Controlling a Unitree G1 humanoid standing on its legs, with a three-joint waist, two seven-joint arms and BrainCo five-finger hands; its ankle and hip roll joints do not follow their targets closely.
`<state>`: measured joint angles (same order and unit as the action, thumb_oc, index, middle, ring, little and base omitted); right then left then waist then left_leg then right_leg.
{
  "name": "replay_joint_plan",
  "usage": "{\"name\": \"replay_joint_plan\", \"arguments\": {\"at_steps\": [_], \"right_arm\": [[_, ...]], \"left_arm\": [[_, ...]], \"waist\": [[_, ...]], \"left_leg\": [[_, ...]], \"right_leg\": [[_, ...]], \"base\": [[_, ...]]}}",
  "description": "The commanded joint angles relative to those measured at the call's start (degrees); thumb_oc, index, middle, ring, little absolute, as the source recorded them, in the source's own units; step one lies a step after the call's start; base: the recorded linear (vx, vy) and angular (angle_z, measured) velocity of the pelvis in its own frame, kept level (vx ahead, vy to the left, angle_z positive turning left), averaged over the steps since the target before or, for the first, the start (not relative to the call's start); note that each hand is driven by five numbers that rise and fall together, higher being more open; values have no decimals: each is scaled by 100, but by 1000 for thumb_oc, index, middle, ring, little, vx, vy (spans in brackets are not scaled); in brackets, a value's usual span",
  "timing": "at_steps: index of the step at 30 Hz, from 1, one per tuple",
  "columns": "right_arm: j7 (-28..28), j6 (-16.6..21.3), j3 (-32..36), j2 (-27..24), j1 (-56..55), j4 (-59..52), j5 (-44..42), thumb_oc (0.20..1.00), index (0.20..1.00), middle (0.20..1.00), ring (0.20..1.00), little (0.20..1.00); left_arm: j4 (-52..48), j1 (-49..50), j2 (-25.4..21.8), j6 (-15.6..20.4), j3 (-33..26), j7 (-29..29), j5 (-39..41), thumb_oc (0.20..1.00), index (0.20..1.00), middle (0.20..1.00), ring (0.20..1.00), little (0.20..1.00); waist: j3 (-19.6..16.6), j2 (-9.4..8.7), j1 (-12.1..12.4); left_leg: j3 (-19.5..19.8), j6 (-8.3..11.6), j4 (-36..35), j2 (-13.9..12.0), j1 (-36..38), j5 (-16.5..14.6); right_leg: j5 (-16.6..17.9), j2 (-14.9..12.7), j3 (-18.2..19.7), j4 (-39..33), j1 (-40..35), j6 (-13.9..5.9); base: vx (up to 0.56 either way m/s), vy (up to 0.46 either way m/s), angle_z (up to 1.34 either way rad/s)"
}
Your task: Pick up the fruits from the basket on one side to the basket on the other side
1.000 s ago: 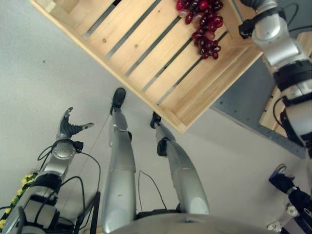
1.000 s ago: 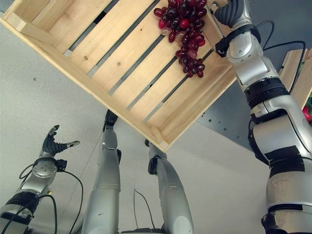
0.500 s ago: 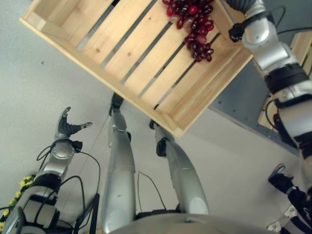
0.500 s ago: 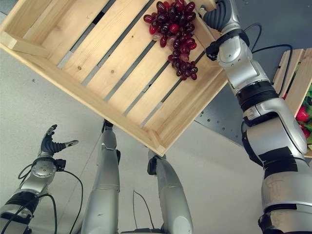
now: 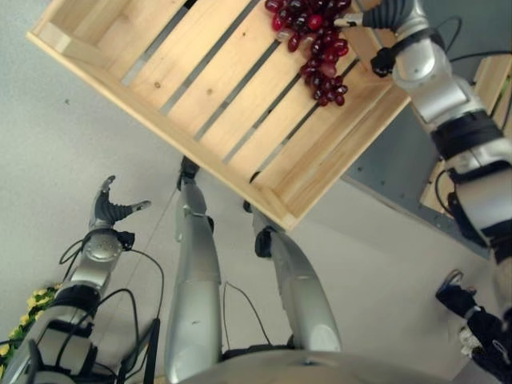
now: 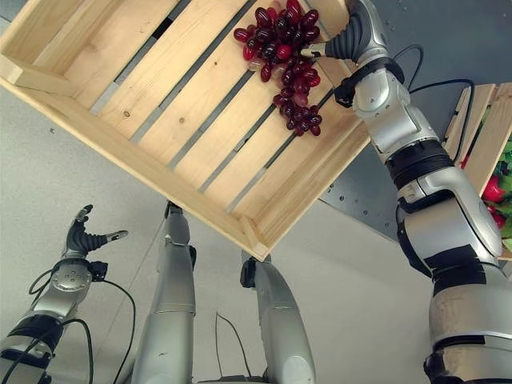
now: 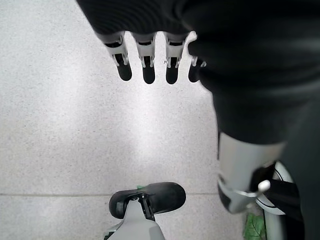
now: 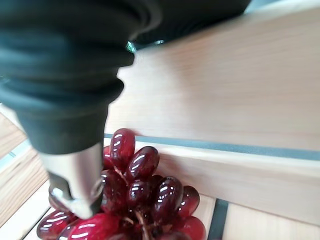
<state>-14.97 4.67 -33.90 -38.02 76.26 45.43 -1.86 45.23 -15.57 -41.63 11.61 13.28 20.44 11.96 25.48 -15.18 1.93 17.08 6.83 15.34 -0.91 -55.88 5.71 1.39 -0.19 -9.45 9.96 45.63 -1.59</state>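
A pale wooden slatted crate [image 6: 144, 96] is raised above a grey floor [image 5: 72, 144], seen from above. A bunch of dark red grapes [image 6: 284, 56] rests inside the crate, close to its far side wall. The robot's right hand [image 6: 346, 38] reaches into the crate and sits just beside the grapes. In the right wrist view one finger touches the bunch [image 8: 140, 192], but the fingers are spread and not clamped on it. The left hand [image 5: 112, 210] hangs low over the bare floor, well apart from the crate, its fingers [image 7: 145, 65] straight, spread and holding nothing. A second wooden crate [image 6: 484, 132] holding something red stands at the right edge.
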Motion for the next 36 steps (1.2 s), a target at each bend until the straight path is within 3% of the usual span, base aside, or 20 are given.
{"name": "replay_joint_plan", "arguments": {"at_steps": [1, 14, 28, 36], "right_arm": [[411, 138, -537, 677, -357, -56, 8, 1000, 1000, 1000, 1000, 1000], [348, 172, -399, 347, -411, -397, -4, 1000, 1000, 1000, 1000, 1000], [517, 406, 209, -1374, -1150, -2226, -259, 1000, 1000, 1000, 1000, 1000], [558, 459, 756, -1833, -1933, -2725, -257, 1000, 1000, 1000, 1000, 1000]], "left_arm": [[-312, 226, -10, 45, -393, 113, -171, 1000, 1000, 1000, 1000, 1000], [-360, 292, 49, 36, -462, 122, -198, 1000, 1000, 1000, 1000, 1000], [-582, 664, -73, 51, -860, 22, -340, 1000, 1000, 1000, 1000, 1000], [-629, 866, -125, 32, -1003, -56, -424, 1000, 1000, 1000, 1000, 1000]], "waist": [[431, 8, 68], [431, 5, 51], [431, -303, -171], [431, -370, -243]], "left_leg": [[-393, -165, 261, 282, -27, -161], [-401, -170, 287, 276, -13, -176], [-488, -177, 378, 205, 176, -271], [-529, -212, 424, 196, 234, -324]], "right_leg": [[-558, -166, 136, 425, -489, -524], [-558, -167, 129, 464, -494, -535], [-550, -153, 200, 436, -714, -563], [-558, -141, 232, 462, -762, -577]], "base": [[0, 0, 0], [0, 0, 0], [0, 0, 0], [0, 0, 0]]}}
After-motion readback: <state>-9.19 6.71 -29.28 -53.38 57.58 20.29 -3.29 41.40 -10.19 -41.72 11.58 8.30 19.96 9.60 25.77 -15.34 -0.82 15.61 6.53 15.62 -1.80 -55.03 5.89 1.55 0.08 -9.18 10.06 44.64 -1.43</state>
